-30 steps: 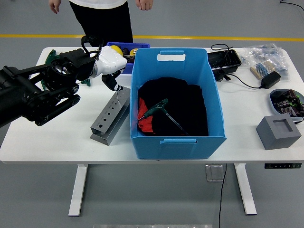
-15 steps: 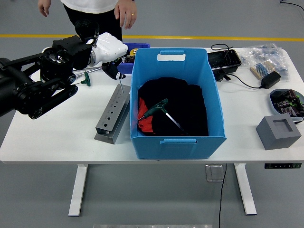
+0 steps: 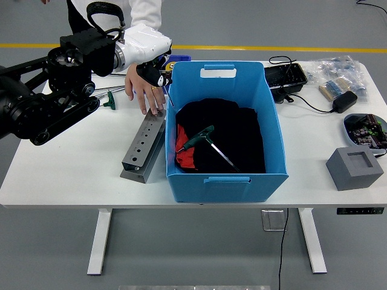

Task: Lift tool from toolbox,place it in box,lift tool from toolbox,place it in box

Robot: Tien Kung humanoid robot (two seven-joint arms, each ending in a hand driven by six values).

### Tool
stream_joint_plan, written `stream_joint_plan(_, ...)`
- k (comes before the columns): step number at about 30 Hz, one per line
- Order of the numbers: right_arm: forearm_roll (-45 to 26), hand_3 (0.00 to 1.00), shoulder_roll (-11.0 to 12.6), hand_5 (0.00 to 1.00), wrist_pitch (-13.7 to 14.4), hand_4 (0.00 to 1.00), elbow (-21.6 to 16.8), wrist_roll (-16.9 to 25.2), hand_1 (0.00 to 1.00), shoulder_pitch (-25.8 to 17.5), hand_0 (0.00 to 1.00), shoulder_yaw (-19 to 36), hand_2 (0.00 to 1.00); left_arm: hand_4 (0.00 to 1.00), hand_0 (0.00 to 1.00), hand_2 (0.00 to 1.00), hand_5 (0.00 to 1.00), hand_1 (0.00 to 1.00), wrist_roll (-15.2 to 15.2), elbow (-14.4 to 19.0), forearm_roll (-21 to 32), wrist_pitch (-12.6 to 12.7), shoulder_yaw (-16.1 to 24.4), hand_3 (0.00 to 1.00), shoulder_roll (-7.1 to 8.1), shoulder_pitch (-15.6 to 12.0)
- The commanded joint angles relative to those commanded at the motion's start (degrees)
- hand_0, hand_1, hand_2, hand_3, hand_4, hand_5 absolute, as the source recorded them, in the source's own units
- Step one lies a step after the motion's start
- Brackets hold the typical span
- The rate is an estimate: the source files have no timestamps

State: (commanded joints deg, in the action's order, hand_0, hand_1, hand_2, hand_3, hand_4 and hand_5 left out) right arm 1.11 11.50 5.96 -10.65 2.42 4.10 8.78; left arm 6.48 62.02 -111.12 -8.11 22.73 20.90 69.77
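My left hand [image 3: 155, 72], white with dark fingers, is raised over the left rim of the blue box [image 3: 275, 136] and is shut on a thin tool [image 3: 164, 81] whose shaft hangs down. The grey toolbox rack [image 3: 143, 148] with a row of holes lies on the table left of the box. A person's hand [image 3: 144, 90] presses on the rack's far end. Inside the box a green T-handle tool [image 3: 203, 138] lies on black and red cloth. My right arm is out of view.
Another green-handled tool [image 3: 109, 99] lies on the table at the left, under my arm. A small blue bin [image 3: 177, 59] stands behind the box. At the right are a black tray [image 3: 285, 76], a power adapter [image 3: 345, 101], bagged parts [image 3: 336, 71] and a grey foam block [image 3: 355, 168].
My left hand rose and moved right, drawing the tool out of the rack to the box's left rim. The person's hand came down onto the rack's far end.
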Motion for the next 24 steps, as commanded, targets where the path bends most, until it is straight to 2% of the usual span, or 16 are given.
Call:
stream_joint_plan(6, -0.2, 0.572, 0.1, 0.715, 0.0, 0.775, 0.0, 0.0, 0.641, 0.1, 0.673, 0.1, 0.718, 0.756, 0.207, 0.066, 0.444, 0.039, 0.1, 3.1, -1.9, -0.3, 1.0, 0.072, 0.54, 2.6)
stream_joint_plan(10, -0.2, 0.572, 0.1, 0.715, 0.0, 0.776, 0.0, 0.0, 0.642, 0.1, 0.673, 0.1, 0.717, 0.75, 0.207, 0.066, 0.438, 0.039, 0.0, 4.6, 0.6, 0.6, 2.0, 0.072, -0.27, 2.8)
stream_joint_plan(13, -0.4, 0.572, 0.0, 0.715, 0.0, 0.776, 0.0, 0.0, 0.642, 0.0, 0.673, -0.2, 0.717, 0.75, 0.207, 0.066, 0.438, 0.039, -0.3, 4.7, 3.7, 1.3, -0.2, 0.072, -1.63, 2.8)
stream_joint_plan(20, -0.9, 0.572, -0.2, 0.716, 0.0, 0.777, -0.1, 0.0, 0.642, 0.0, 0.673, -2.0, 0.717, 0.743, 0.215, 0.066, 0.431, 0.039, -0.7, 0.5, 7.4, 1.5, -9.1, 0.073, -7.46, 1.7)
stream_joint_plan(21, -1.1, 0.573, -0.2, 0.717, -0.1, 0.778, -0.2, 0.0, 0.641, 0.0, 0.673, -2.3, 0.718, 0.732, 0.269, 0.17, 0.408, 0.148, -0.6, 0.1, 7.7, 1.3, -9.9, 0.225, -8.01, 1.5)
stream_joint_plan(24, -1.5, 0.573, -0.2, 0.717, -0.1, 0.778, -0.2, 0.0, 0.641, -0.1, 0.673, -3.1, 0.718, 0.732, 0.269, 0.17, 0.408, 0.148, -0.9, -1.1, 8.4, 0.9, -11.8, 0.225, -9.53, 0.8)
